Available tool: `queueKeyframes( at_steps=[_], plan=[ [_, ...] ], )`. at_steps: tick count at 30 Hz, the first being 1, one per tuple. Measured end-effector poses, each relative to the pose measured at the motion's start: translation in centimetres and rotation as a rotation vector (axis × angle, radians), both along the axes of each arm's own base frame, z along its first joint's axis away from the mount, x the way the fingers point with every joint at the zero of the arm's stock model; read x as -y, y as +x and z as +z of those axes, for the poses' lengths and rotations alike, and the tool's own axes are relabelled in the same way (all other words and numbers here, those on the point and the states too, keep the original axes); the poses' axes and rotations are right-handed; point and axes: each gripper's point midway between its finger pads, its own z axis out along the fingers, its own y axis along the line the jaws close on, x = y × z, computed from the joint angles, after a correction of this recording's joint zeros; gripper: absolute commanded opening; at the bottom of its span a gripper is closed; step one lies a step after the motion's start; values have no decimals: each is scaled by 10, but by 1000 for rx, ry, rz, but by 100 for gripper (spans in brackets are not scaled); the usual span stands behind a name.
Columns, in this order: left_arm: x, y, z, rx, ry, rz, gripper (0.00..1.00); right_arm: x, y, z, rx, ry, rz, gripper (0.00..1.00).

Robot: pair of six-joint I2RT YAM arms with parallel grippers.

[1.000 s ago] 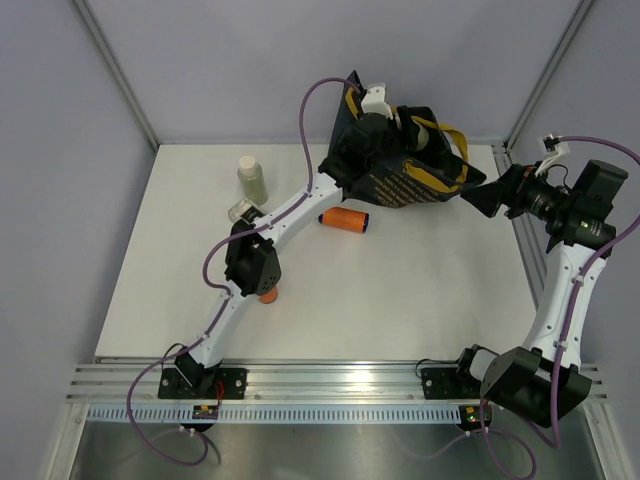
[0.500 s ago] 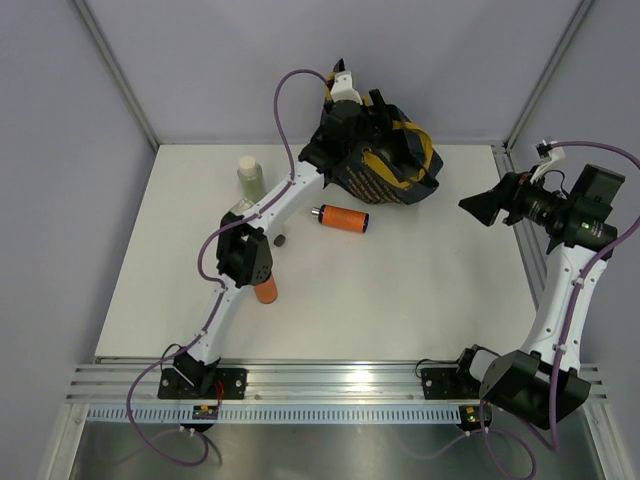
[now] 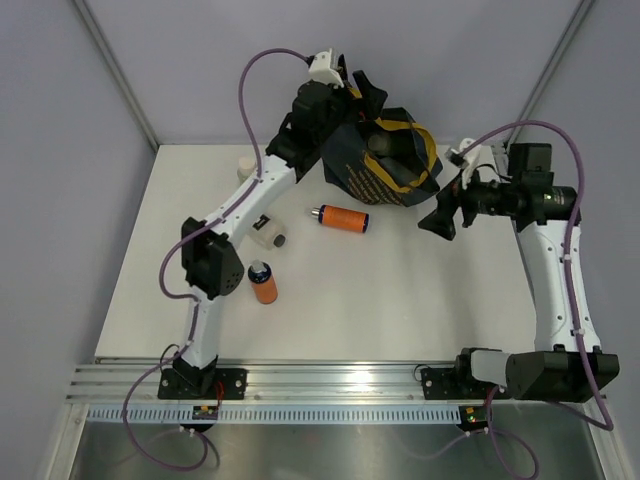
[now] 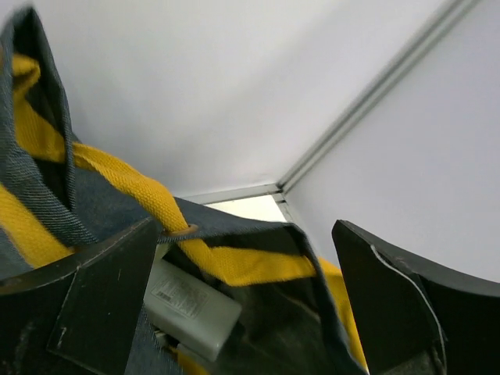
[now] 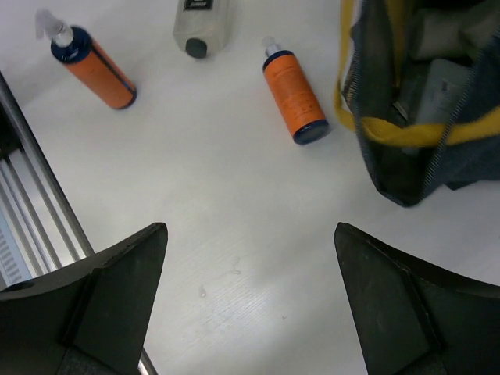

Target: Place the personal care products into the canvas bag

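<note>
Bottles from above: an orange bottle point(image 3: 341, 217) lies just below the bag point(image 3: 385, 170), a second orange bottle point(image 3: 263, 283) nearer my bases, a clear bottle point(image 3: 268, 232) between them. My left gripper point(image 3: 362, 92) hangs over the bag's far side, jaws apart and empty. My right gripper point(image 3: 441, 214) is beside the bag, also apart and empty.

Left wrist: a yellow handle point(image 4: 117, 187), and a white bottle point(image 4: 191, 301) inside the bag.

Right wrist: the bag's mouth gapes. I judge the bottles light, stiff and slick, best gripped across the body. The bag is soft and will sag.
</note>
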Motion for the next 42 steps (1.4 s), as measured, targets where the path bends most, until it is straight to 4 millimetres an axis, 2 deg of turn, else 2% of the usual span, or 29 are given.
queueKeyframes(
  at_steps=[4, 8, 10, 14, 17, 19, 22, 26, 30, 35, 42],
  plan=[
    [-36, -39, 38, 45, 19, -55, 99, -40, -5, -17, 47, -130, 173, 97],
    [-95, -86, 70, 93, 72, -18, 99, -80, 3, -51, 31, -273, 296, 98],
    [-138, -117, 81, 123, 105, 46, 99, -104, 14, -75, 6, -356, 333, 98],
    [-216, -184, 86, 161, 147, 185, 99, -144, 46, -129, -48, -521, 339, 99],
    [-255, -234, 84, 196, 147, 255, 99, -169, 77, -165, -68, -638, 291, 100],
    [-271, -259, 74, 196, 143, 279, 99, -182, 104, -181, -68, -704, 246, 99],
    [-291, -283, 40, 141, 161, 317, 99, -193, 142, -199, -41, -758, 179, 100],
    [-310, -301, -25, 2, 207, 367, 99, -190, 160, -226, -49, -840, 154, 100],
    [-328, -319, -64, -91, 217, 418, 99, -189, 163, -254, -87, -885, 180, 99],
    [-339, -335, -82, -143, 193, 451, 99, -187, 155, -285, -159, -915, 213, 97],
    [-340, -342, -114, -228, 185, 453, 99, -190, 149, -290, -221, -872, 217, 69]
  ],
)
